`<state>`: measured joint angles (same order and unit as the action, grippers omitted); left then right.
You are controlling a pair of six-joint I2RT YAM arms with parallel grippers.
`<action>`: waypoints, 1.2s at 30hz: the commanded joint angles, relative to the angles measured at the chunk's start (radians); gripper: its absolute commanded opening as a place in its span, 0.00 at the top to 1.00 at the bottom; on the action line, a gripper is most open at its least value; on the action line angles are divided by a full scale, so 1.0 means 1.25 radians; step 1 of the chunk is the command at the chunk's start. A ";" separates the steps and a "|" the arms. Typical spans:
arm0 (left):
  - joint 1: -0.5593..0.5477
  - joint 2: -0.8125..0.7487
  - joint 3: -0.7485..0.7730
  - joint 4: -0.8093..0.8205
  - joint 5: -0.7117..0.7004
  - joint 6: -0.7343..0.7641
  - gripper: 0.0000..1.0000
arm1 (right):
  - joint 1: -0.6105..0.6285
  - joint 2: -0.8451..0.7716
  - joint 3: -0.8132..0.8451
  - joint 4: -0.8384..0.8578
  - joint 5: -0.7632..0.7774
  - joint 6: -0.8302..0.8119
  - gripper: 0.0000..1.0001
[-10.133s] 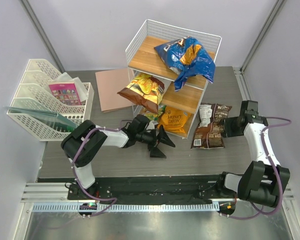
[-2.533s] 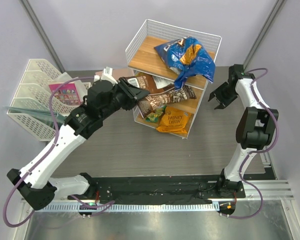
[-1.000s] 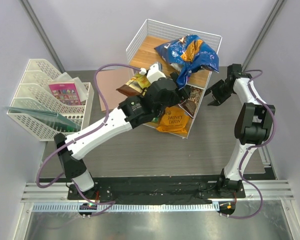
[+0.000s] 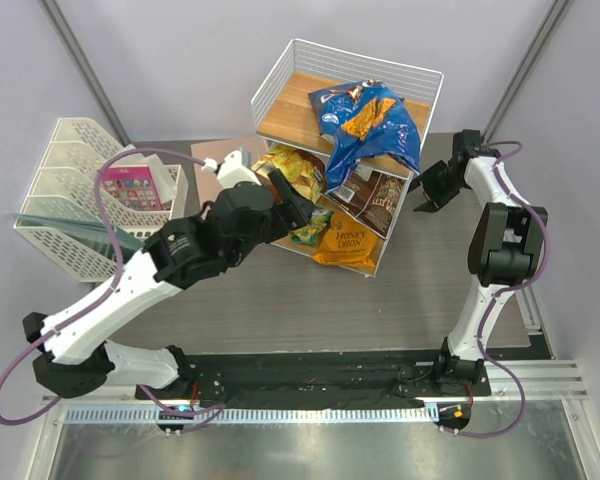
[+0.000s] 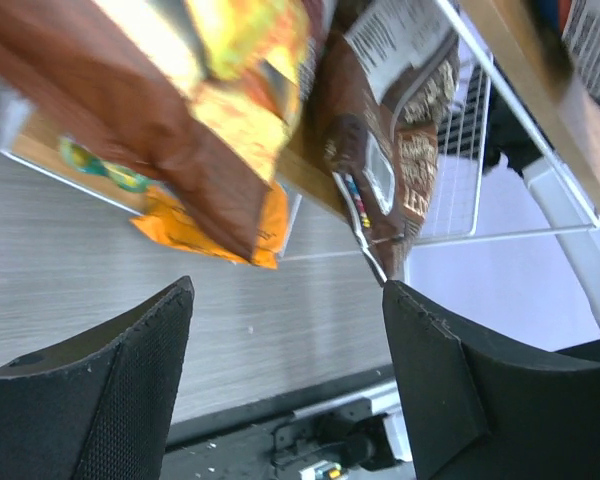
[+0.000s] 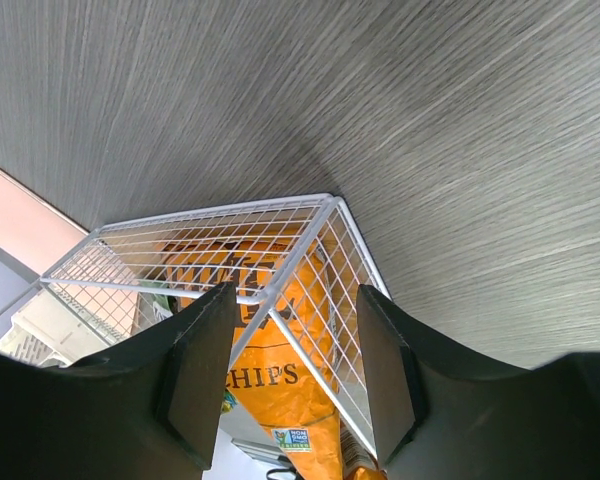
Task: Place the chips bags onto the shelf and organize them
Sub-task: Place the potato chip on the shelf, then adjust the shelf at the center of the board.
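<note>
Overhead view: the shelf (image 4: pixel 280 75) stands at the far centre of the tabletop (image 4: pixel 280 300) with all five bags on it.

- **Top board:** the blue Doritos bag (image 4: pixel 365 118) lies here, its near end drooping over the front wire.
- **Middle board:** the brown-and-yellow bag (image 4: pixel 292 168) is at the left and the dark brown Sea Salt bag (image 4: pixel 376 198) sits tilted at the right.
- **Bottom board:** the orange Honey Dijon bag (image 4: pixel 342 240) lies here, with the small green-yellow bag (image 4: pixel 308 232) just to its left.

I see the left end effector (image 4: pixel 286 208) at the shelf's near-left side, in front of the middle tier. In its wrist view the fingers (image 5: pixel 130 390) stand wide apart with nothing between them, and the brown-and-yellow bag (image 5: pixel 210 100) lies beyond the tips.

The right end effector (image 4: pixel 428 190) hangs just beside the shelf's right side. Its wrist view shows the fingers (image 6: pixel 195 370) spread and empty, and the orange bag (image 6: pixel 280 375) shows through the wire.

At the far left stand a white mesh file tray (image 4: pixel 70 255) and a pink card packet (image 4: pixel 130 187).
</note>
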<state>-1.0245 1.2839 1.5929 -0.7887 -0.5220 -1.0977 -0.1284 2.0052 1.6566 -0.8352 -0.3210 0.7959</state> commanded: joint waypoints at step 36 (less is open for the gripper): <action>0.618 0.052 -0.145 0.101 0.366 0.109 0.21 | 0.002 -0.145 -0.223 0.155 -0.050 0.072 0.41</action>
<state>-0.2802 1.2610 1.4731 -0.9112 -0.2207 -1.0012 -0.1459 1.7943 1.3361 -0.7212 -0.3294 0.8448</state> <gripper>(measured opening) 0.797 0.586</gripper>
